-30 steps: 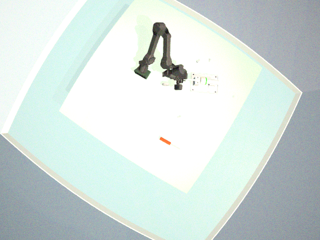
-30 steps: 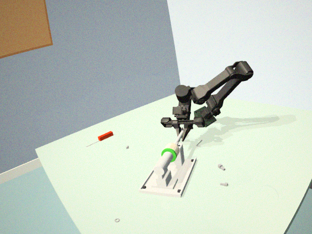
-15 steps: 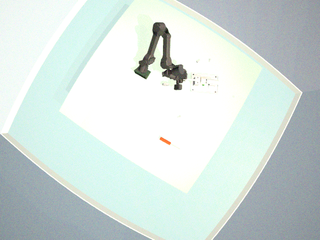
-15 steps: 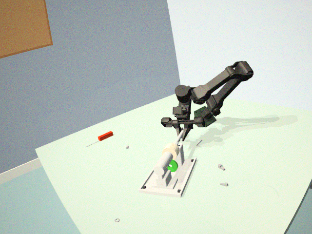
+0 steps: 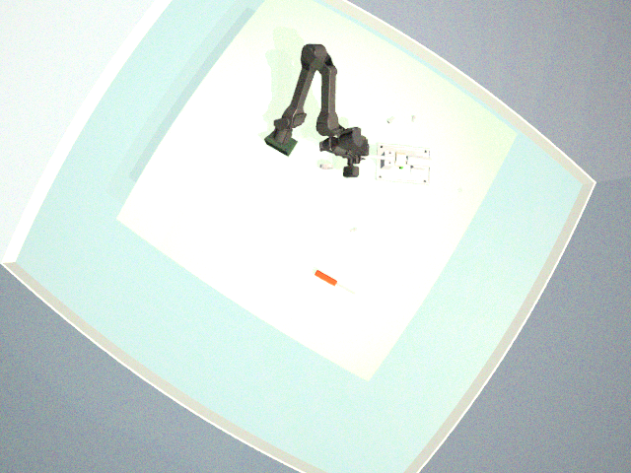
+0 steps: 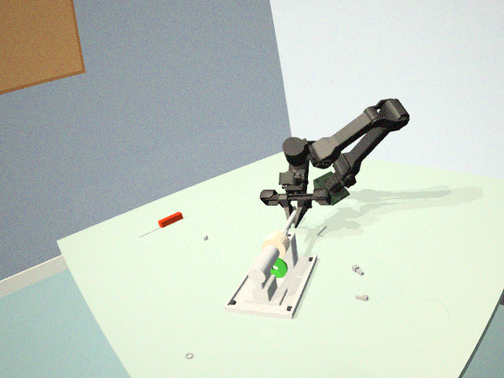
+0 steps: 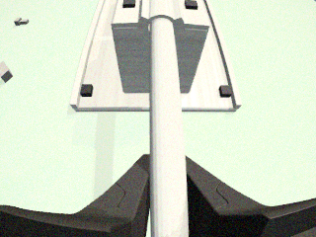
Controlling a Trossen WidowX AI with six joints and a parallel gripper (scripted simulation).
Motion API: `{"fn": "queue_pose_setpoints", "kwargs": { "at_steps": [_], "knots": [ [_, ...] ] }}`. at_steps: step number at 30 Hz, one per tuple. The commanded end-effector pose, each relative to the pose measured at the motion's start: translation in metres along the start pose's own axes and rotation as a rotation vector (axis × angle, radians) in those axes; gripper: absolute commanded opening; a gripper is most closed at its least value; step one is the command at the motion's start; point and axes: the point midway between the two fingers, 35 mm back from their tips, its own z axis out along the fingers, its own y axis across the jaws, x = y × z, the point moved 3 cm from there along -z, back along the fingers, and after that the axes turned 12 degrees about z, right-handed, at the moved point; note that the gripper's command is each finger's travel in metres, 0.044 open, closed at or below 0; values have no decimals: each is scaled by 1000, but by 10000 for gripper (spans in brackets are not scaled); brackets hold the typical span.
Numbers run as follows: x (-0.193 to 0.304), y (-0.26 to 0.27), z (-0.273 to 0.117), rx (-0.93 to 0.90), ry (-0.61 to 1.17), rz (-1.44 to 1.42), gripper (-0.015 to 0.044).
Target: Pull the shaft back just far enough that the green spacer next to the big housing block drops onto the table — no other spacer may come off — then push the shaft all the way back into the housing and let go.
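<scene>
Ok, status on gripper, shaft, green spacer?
Gripper shut on shaft. Green spacer off the shaft, low beside the housing block. Nothing seen blocking push-back.

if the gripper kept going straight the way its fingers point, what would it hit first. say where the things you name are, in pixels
Probably the tabletop [image 5: 229, 203] [image 6: 162, 284] [image 7: 39, 148]: the gripper [image 5: 363, 158] [image 6: 294, 220] [image 7: 162, 161], shut on the shaft [image 5: 374, 157] [image 6: 290, 222] [image 7: 165, 99], points mostly down. Its exact tilt and height are hard to judge.
</scene>
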Motion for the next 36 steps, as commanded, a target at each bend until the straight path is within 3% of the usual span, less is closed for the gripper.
{"fn": "queue_pose_setpoints", "kwargs": {
  "at_steps": [1, 36],
  "knots": [
    [0, 0, 0, 0, 0, 0, 0],
    [-7, 1, 6, -3, 1, -5, 0]
  ]
}}
